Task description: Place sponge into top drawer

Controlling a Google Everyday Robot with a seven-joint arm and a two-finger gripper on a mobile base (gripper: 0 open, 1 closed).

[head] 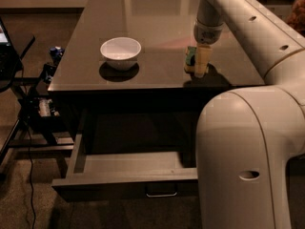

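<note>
The sponge (191, 58) is on the table (152, 18), near the front right part of the top; green shows at its upper part and yellow foam at its base. My gripper (199, 67) comes down from above at the end of my arm (248, 23) and is directly against the sponge's right side; I cannot tell whether it is closed on the sponge or only set beside it.

The top drawer (128, 165) is pulled out below the table's front edge; its flat front faces the camera and carries a small metal loop handle (161, 193); its right end is hidden behind my body (252, 156). The sponge is still on the tabletop, above and behind the open drawer.

A white bowl (120, 51) stands upright on the table, left of the sponge and well apart from it; a dark stand with cables (28, 109) sits left of the table.
</note>
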